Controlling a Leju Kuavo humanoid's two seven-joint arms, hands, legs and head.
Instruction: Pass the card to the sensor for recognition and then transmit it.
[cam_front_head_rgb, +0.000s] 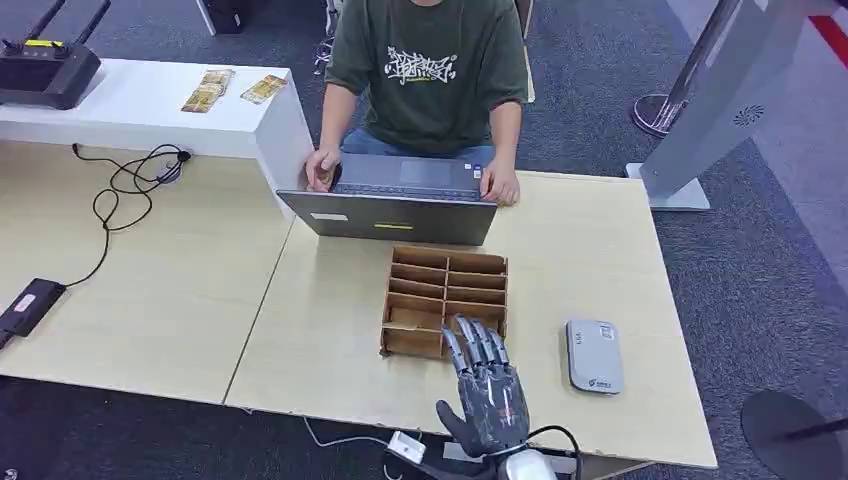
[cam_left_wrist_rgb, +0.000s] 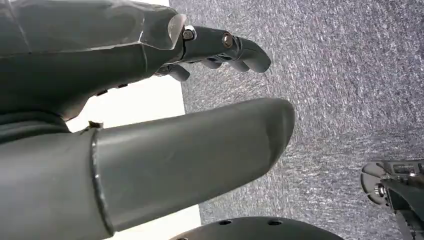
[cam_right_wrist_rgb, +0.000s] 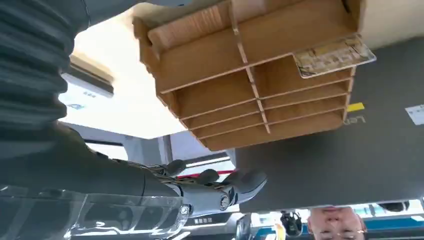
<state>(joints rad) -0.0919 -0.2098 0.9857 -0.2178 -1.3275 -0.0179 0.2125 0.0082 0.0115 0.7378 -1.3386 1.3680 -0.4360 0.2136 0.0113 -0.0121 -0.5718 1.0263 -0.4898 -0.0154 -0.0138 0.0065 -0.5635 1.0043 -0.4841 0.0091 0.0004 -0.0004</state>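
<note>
the pale wooden table (cam_front_head_rgb: 600, 250) carries a cardboard organizer (cam_front_head_rgb: 445, 300) just beyond the right hand (cam_front_head_rgb: 487, 390), a grey sensor (cam_front_head_rgb: 593, 355) beside it and a laptop (cam_front_head_rgb: 395, 200) farther off.

Only "Le" legible, in the laptop lid (cam_right_wrist_rgb: 350, 150) lettering: shirt print, sensor (cam_front_head_rgb: 594, 356) logo too small.

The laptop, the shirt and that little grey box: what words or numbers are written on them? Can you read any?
Laptop: a raised brand mark on the lid, beginning "Le", the rest cut off; its yellow and white stickers are too small to read.
Person's green shirt: white stylised lettering, unreadable.
Grey sensor: small markings, too blurred to read.
Card in the cardboard organizer: print too blurred.
</note>
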